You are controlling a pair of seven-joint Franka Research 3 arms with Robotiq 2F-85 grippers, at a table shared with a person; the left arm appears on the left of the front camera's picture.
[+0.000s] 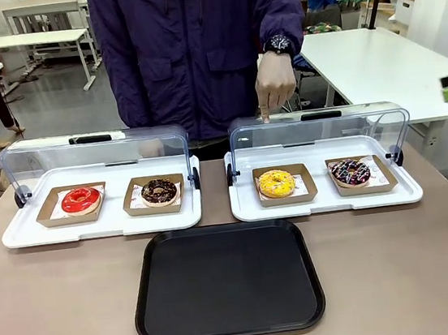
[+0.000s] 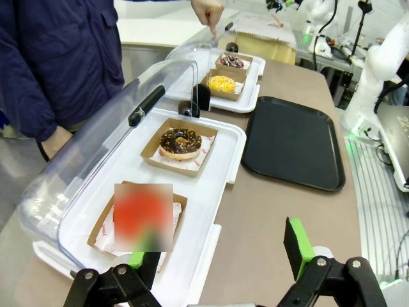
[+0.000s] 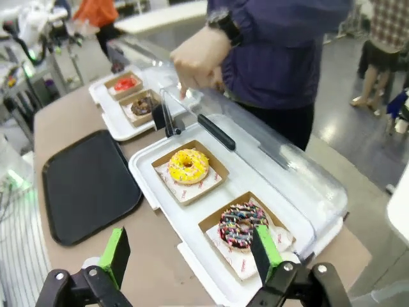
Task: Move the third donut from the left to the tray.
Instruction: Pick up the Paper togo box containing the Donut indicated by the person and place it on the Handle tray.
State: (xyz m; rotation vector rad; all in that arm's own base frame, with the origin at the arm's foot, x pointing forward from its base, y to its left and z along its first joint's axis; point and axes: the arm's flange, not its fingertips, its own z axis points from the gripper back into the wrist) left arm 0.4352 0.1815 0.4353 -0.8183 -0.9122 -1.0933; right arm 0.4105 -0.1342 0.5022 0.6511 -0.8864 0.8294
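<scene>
You see the yellow donut (image 1: 276, 182) in its holder, not yet on the tray (image 1: 226, 282); left gripper (image 2: 220, 256) and right gripper (image 3: 190, 252) both spread wide, empty.

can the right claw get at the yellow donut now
Probably yes: the clear lid is swung back, the yellow donut lies uncovered, and the person's hand is at the lid, not over the donut. The right claw is open.

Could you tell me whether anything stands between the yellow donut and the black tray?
Nothing visible does. The clear lid is swung back behind the yellow donut, with the person's hand on it, and only the low front rim of the white tray lies before the black tray.
</scene>
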